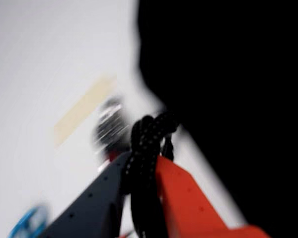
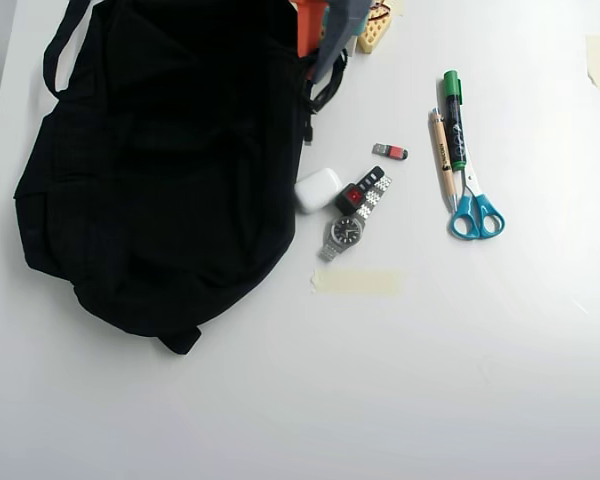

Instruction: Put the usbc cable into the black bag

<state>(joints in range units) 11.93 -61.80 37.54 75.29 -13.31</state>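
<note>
Now usbc cable (image 1: 148, 148) between pincer (image 1: 141, 171) fingers.

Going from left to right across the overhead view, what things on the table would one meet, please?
black bag → white case → wristwatch → small red-tipped stick → pencil → green marker → blue scissors

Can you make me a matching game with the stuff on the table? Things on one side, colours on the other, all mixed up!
Things:
1. bag
2. scissors
3. earbud case
4. marker

Colours:
A. white
B. green cap
C. black
D. blue handles

Pairs: 1-C, 2-D, 3-A, 4-B
</note>
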